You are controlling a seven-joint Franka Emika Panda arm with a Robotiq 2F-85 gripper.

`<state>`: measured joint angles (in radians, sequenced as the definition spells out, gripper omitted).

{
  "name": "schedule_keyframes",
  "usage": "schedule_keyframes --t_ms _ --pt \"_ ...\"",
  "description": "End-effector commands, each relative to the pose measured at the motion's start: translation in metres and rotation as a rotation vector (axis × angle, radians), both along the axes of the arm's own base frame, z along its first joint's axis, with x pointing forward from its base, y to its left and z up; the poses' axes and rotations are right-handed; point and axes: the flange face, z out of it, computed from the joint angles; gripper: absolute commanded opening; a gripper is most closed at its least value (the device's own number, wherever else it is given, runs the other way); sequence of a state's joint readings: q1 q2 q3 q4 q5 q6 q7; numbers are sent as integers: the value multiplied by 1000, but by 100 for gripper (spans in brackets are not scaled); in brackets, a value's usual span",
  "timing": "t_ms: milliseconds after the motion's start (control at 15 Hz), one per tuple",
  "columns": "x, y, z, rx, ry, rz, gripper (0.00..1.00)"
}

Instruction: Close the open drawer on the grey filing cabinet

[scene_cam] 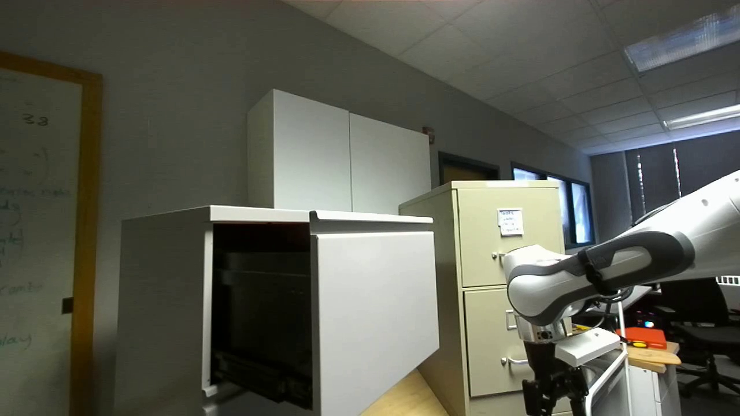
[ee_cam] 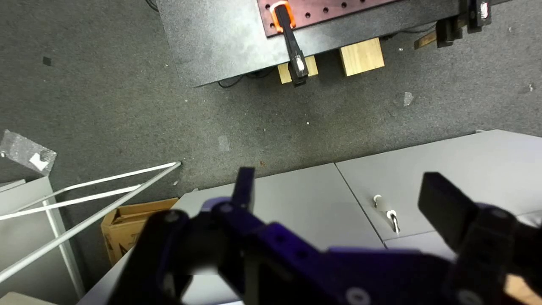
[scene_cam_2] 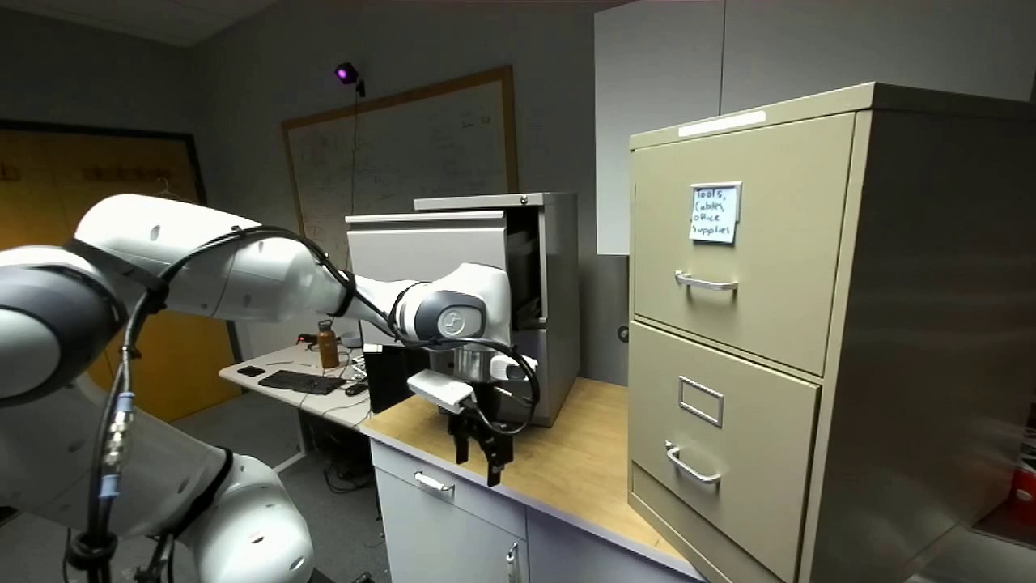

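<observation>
The drawer is pulled far out of the grey filing cabinet. Its flat pale grey front (scene_cam: 376, 312) and dark inside show in an exterior view; its front (scene_cam_2: 421, 251) also shows in an exterior view, its lower part covered by my arm. The light grey cabinet shows its side (scene_cam: 162, 312) in an exterior view, and also (scene_cam_2: 561, 300) in an exterior view. My gripper (scene_cam: 555, 404) points down, apart from the drawer, lower than most of its front. The gripper (scene_cam_2: 479, 465) hangs by the counter's front edge. In the wrist view the fingers (ee_cam: 343, 186) are wide apart with nothing between them.
A beige cabinet (scene_cam_2: 728, 324) with handled drawers stands beside the grey one on a wooden counter (scene_cam_2: 599, 437). A white two-door cabinet (scene_cam: 312, 156) is behind. A desk (scene_cam_2: 279, 376) holds a keyboard and bottle. The wrist view shows a dark table (ee_cam: 211, 42) and handled cupboard doors (ee_cam: 296, 203).
</observation>
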<state>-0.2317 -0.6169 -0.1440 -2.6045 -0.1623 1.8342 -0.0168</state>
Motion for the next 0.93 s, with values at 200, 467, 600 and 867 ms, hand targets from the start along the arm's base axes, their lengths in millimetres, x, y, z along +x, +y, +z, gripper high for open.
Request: schedule_keyframes --t_ms 200,467,600,867 --pt "6 7 13 -16 -40 15 100" --pt "9 24 37 -22 -109 64 100" --pt "9 39 54 -26 -157 108 100" --pt "7 69 96 -43 -266 188 100"
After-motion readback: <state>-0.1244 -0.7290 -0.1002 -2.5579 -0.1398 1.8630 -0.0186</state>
